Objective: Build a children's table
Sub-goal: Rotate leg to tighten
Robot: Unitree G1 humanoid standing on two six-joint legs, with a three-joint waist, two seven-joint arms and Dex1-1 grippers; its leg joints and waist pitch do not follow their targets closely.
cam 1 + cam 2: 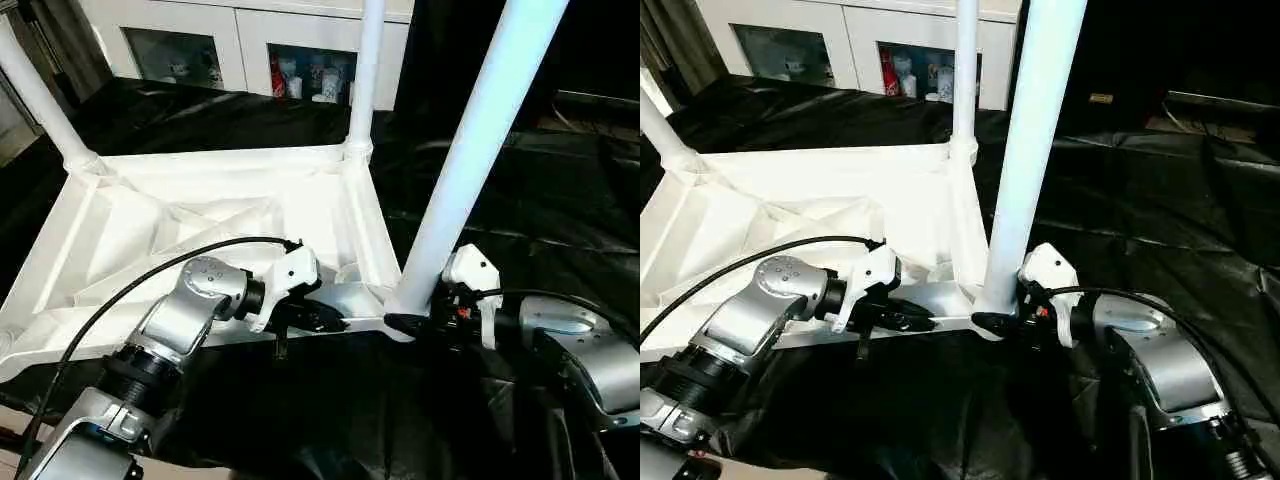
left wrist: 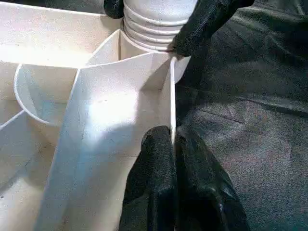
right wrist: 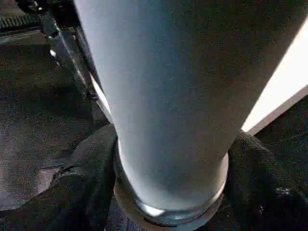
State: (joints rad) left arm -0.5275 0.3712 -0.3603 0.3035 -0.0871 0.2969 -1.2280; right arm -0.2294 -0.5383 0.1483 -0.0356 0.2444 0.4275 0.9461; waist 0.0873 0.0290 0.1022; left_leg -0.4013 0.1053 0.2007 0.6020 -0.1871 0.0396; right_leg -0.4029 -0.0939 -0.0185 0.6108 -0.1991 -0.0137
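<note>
Children's tabletop (image 1: 200, 215) lies underside up on the black-draped work table (image 1: 560, 210), three legs standing in its corner sockets. Left gripper (image 2: 172, 144) is pinched on the tabletop's near rim. Right gripper (image 1: 408, 322) straddles the base of the near leg (image 1: 480, 150), fingers either side.

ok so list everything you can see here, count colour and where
tabletop: one, white, upside down on the black cloth, ribbed underside up
legs: three, white, upright in corner sockets: near right, far right, far left
black cloth: one, covering the work table
cabinet: one, white, glass doors, at the back, small items inside
left hand: black fingers shut on the tabletop's near edge wall
right hand: black fingers either side of the near right leg's base
forearms: two, silver, left, right
</note>
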